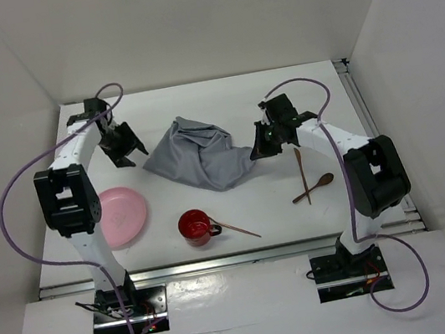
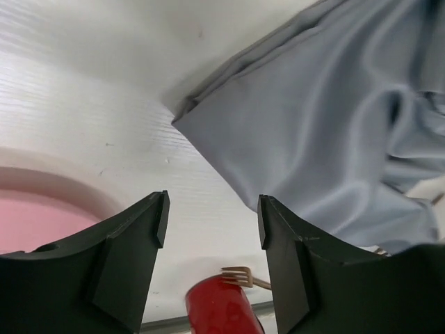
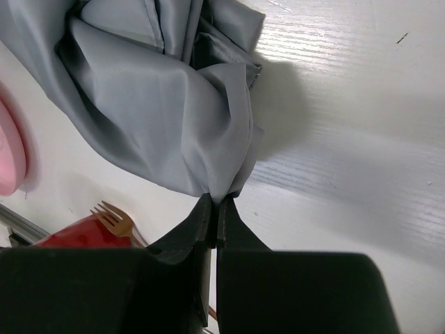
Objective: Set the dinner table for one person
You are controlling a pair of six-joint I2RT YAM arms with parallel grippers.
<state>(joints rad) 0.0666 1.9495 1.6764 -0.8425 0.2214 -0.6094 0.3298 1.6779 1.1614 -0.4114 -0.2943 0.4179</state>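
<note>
"Top external, nearest us: the red cup with a fork lying beside it, the pink plate to its left, a wooden spoon off to the right. We judge nothing is arranged as a setting yet."

"Agreed. Beyond them the grey cloth lies crumpled in the middle of the dinner table. Spreading it looks like our step in hand."

"And our grippers?"

"Our right gripper is pinched tight on the cloth's edge. Our left gripper stands well open over bare tabletop beside the cloth's corner, holding nothing."
</note>
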